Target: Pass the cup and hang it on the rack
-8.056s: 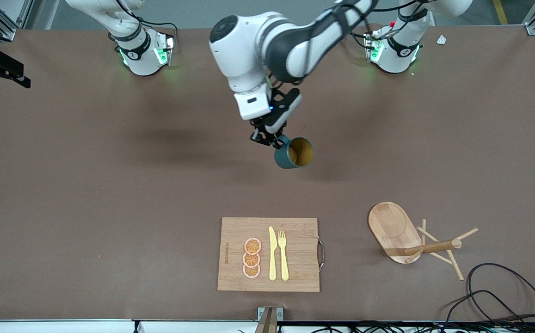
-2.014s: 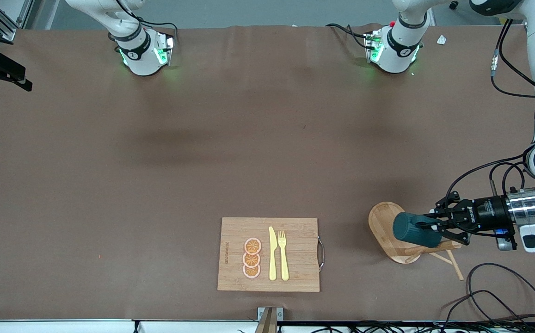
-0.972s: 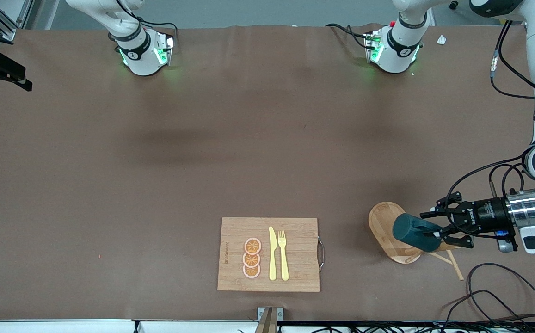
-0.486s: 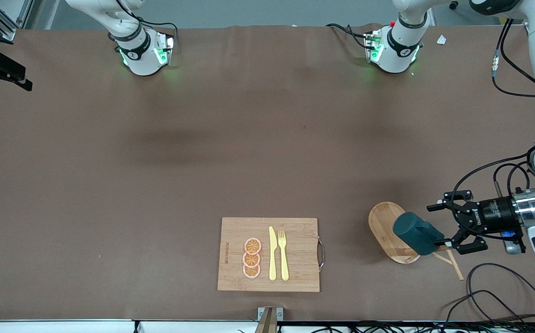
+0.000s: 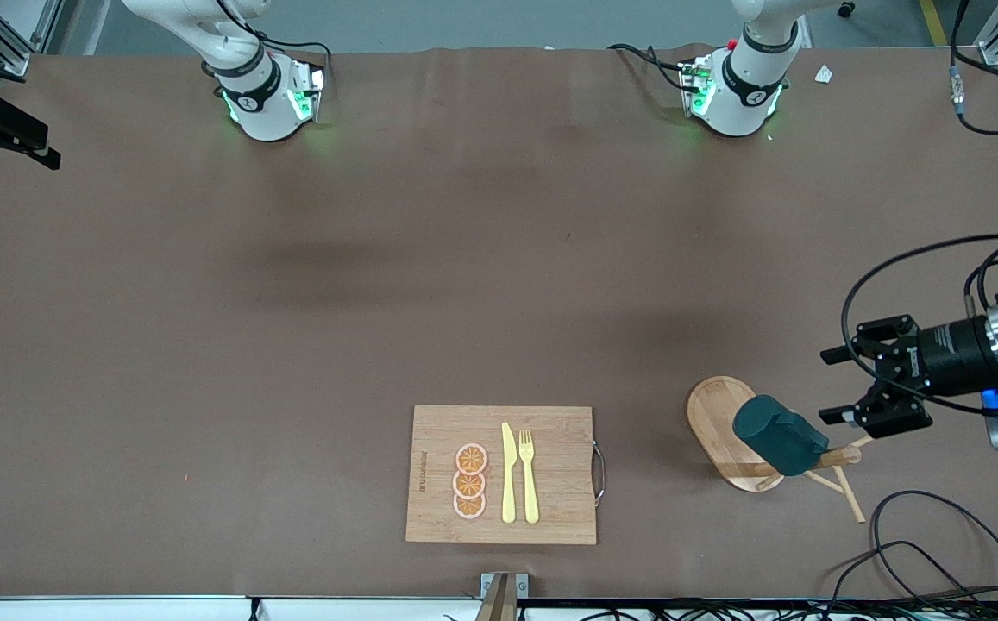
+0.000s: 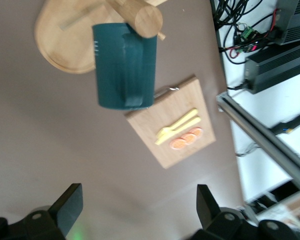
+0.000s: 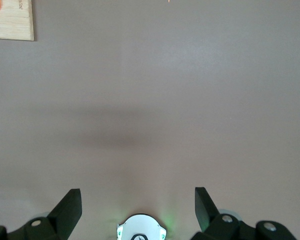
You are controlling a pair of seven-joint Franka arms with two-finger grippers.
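Observation:
The dark teal cup [image 5: 779, 435] hangs tilted on a peg of the wooden rack [image 5: 718, 418], which stands near the left arm's end of the table. In the left wrist view the cup [image 6: 125, 70] sits mouth-first over a peg, its handle free, below the post of the rack [image 6: 60, 45]. My left gripper [image 5: 828, 386] is open and empty, higher than the cup and clear of it, toward the left arm's end of the table. It also shows in the left wrist view [image 6: 140, 210]. My right gripper [image 7: 138, 210] is open and empty, high over bare table and its own base; it is at the left edge of the front view.
A bamboo cutting board [image 5: 503, 474] with orange slices, a yellow knife and a fork lies near the front edge, beside the rack toward the right arm's end. Black cables [image 5: 921, 552] lie at the front corner by the rack.
My left gripper carried the cup to the rack, opened and let go. It has since drawn back toward the left arm's end. The cup stays on the rack.

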